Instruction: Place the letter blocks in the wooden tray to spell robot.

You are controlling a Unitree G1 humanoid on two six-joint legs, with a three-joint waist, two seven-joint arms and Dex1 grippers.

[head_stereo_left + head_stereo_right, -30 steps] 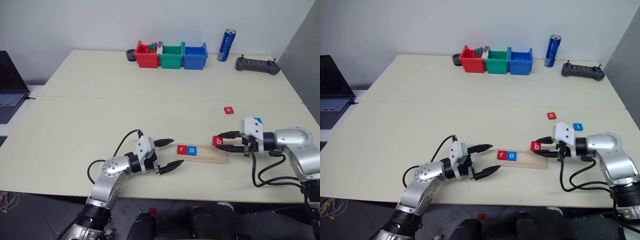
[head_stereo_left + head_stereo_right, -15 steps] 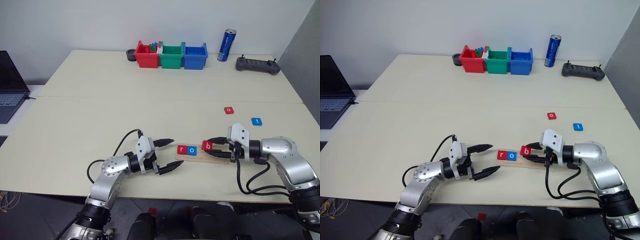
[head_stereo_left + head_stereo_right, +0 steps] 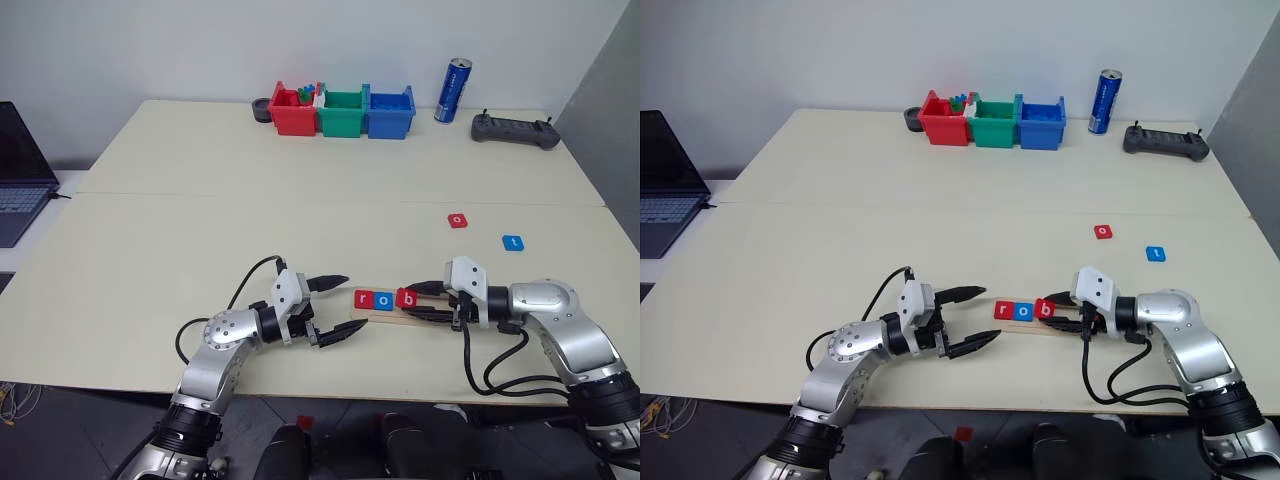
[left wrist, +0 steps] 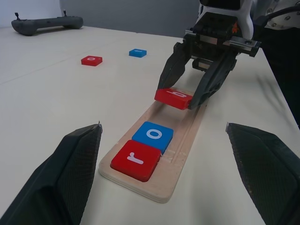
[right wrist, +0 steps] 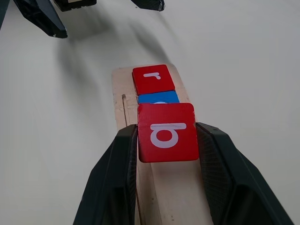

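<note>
Our right gripper point(image 3: 415, 301) pinches the red "b" block point(image 4: 174, 98) between its two black fingers and holds it a little above the wooden tray point(image 4: 158, 154), tilted, just beside the blue "o" block point(image 4: 153, 135). Two blocks already lie in the tray's groove: the red "r" block point(image 4: 136, 160) at the end near our left gripper, and the blue "o" touching it. The rest of the groove is bare wood. Our left gripper point(image 3: 337, 307) sits at nine o'clock from the tray, close to its end, with its fingers spread wide and nothing between them. At about one o'clock from the tray, well apart from it, a second red "o" block point(image 3: 457, 220) and the blue "t" block point(image 3: 512, 242) lie flat on the table point(image 3: 200, 230). Far off at twelve o'clock stand three bins in a row: the red bin point(image 3: 292, 112) has small mixed toy pieces in it, and we cannot tell what is in the green bin point(image 3: 342, 112) or the blue bin point(image 3: 390, 112).
</note>
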